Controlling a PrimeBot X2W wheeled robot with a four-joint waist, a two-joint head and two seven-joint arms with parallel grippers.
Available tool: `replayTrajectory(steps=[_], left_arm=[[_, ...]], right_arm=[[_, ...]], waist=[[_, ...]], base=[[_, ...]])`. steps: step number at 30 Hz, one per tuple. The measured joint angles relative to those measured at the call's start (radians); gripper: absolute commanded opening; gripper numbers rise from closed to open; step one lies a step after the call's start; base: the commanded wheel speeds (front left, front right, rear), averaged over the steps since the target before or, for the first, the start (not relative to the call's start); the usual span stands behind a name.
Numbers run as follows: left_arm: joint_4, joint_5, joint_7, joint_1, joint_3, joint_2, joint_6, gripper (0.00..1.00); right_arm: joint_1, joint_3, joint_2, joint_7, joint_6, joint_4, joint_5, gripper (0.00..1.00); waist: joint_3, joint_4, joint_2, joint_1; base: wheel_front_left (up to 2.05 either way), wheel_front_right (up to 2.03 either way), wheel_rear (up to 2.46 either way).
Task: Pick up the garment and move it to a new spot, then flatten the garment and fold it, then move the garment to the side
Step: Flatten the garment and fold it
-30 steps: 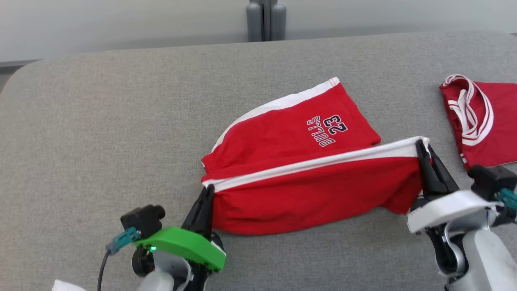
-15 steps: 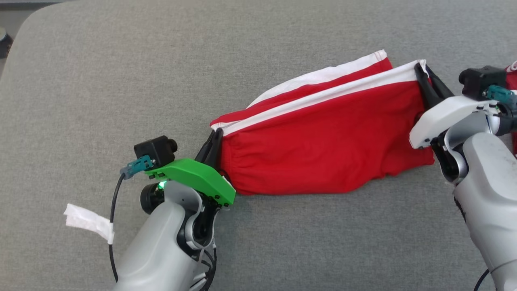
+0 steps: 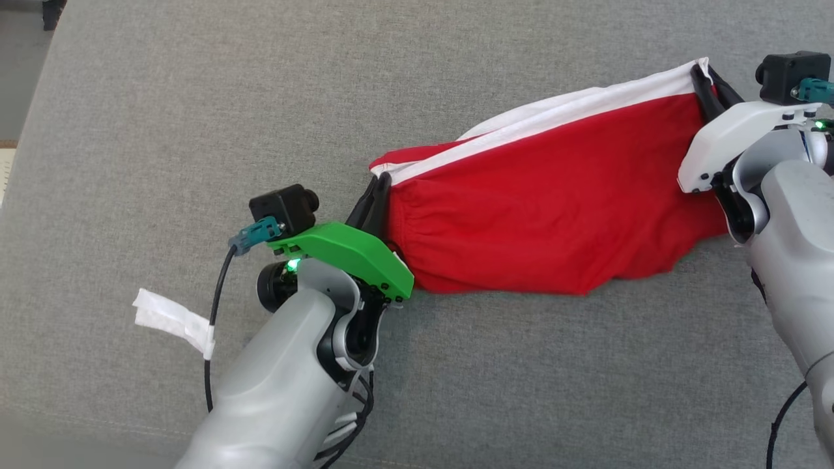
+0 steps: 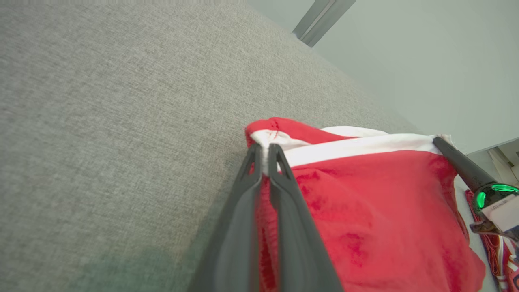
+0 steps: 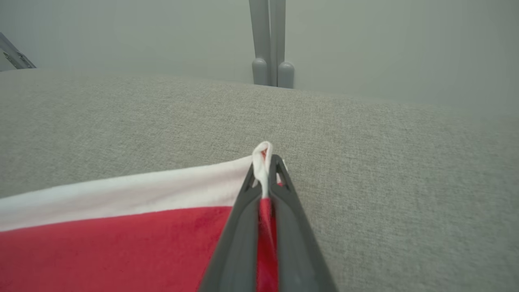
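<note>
The garment (image 3: 554,208) is a pair of red shorts with white side stripes, folded over itself on the grey cloth surface (image 3: 195,98). My left gripper (image 3: 376,192) is shut on its left corner, where the white stripe ends (image 4: 265,156). My right gripper (image 3: 704,81) is shut on the garment's right corner (image 5: 264,166). The top fold hangs stretched between the two grippers, slanting up to the right, with the lower layer's white stripe (image 3: 515,117) peeking out behind. The garment (image 4: 365,194) shows with the right gripper's finger (image 4: 458,164) at its far corner.
A second red and white garment (image 4: 500,251) lies past the right gripper. A white tag (image 3: 172,319) hangs on my left arm's cable. Grey posts (image 5: 269,44) stand behind the surface's far edge. The surface's left edge (image 3: 32,130) is near.
Both grippers have carried the held edge away from me over the lower layer, hiding the printed logo. The head camera has tilted down, so the whole scene has shifted.
</note>
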Motion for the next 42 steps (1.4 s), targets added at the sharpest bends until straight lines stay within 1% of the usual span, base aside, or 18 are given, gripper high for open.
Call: replayTrajectory(steps=[1,2,3,7,9,12,14,16,21,25,27,30,34,41,42], left_arm=[[0.005,-0.004,-0.012,-0.009,-0.011,0.0,0.003,0.28],[0.011,-0.003,-0.021,-0.018,-0.022,0.0,0.009,0.52],[0.022,0.001,-0.03,-0.028,-0.037,0.0,0.017,1.0],[0.042,0.02,-0.057,-0.039,-0.077,0.0,0.025,1.0],[0.054,0.066,-0.074,-0.045,-0.093,0.004,0.042,1.0],[0.046,0.095,-0.092,-0.041,-0.079,0.016,0.043,1.0],[0.029,0.14,-0.095,-0.024,-0.069,0.037,0.048,1.0],[-0.001,0.172,-0.098,0.009,-0.049,0.058,0.053,1.0],[-0.12,0.265,-0.1,0.118,0.043,0.104,0.067,1.0],[-0.186,0.302,-0.1,0.205,0.113,0.128,0.084,1.0],[-0.21,0.315,-0.1,0.239,0.141,0.137,0.091,1.0],[-0.239,0.327,-0.1,0.278,0.177,0.149,0.095,1.0],[-0.266,0.336,-0.1,0.305,0.208,0.149,0.1,1.0],[-0.283,0.355,-0.1,0.326,0.229,0.147,0.1,1.0],[-0.283,0.366,-0.1,0.326,0.23,0.148,0.101,1.0]], right_arm=[[-0.01,0.003,0.002,-0.007,0.0,0.016,0.003,0.2],[-0.018,0.006,0.004,-0.011,0.0,0.029,0.007,0.67],[-0.026,0.005,0.007,-0.019,0.0,0.047,0.01,1.0],[-0.051,0.015,0.009,-0.041,0.0,0.088,0.018,1.0],[-0.057,0.023,0.01,-0.046,0.0,0.099,0.028,1.0],[-0.057,0.04,0.003,-0.054,0.0,0.112,0.043,1.0],[-0.056,0.058,-0.007,-0.044,0.0,0.119,0.058,1.0],[-0.051,0.081,-0.017,-0.015,0.0,0.123,0.072,1.0],[-0.016,0.154,-0.051,0.103,0.0,0.105,0.123,1.0],[0.027,0.192,-0.08,0.207,0.0,0.083,0.187,1.0],[0.048,0.201,-0.092,0.242,0.0,0.082,0.21,1.0],[0.063,0.205,-0.107,0.274,0.0,0.088,0.231,1.0],[0.09,0.209,-0.107,0.301,0.0,0.102,0.257,1.0],[0.096,0.209,-0.114,0.331,-0.001,0.13,0.279,1.0],[0.097,0.21,-0.114,0.335,-0.001,0.131,0.28,0.79]], waist=[[0.002,0.003,0.0,0.0],[0.003,0.004,0.0,0.0],[0.002,0.005,0.0,0.0],[-0.011,0.003,0.0,0.0],[-0.021,0.001,0.0,0.0],[-0.041,-0.001,0.0,0.0],[-0.058,-0.003,0.0,0.0],[-0.074,-0.005,0.0,0.0],[-0.119,-0.003,0.0,0.0],[-0.147,0.004,0.0,0.0],[-0.153,0.012,0.0,0.0],[-0.154,0.027,0.0,0.0],[-0.149,0.049,0.0,0.0],[-0.146,0.082,0.0,0.0],[-0.147,0.084,0.0,0.0]], base=[[0.0,0.0,0.0],[0.0,0.0,0.0],[0.0,0.0,0.0],[0.0,0.0,0.0],[0.0,0.0,0.0],[0.0,0.0,0.0],[0.0,0.0,0.0],[0.0,0.0,0.0],[0.0,0.0,0.0],[0.0,0.0,0.0],[0.0,0.0,0.0],[0.0,0.0,0.0],[0.0,0.0,0.0],[0.0,0.0,0.0],[0.0,0.0,0.0]])
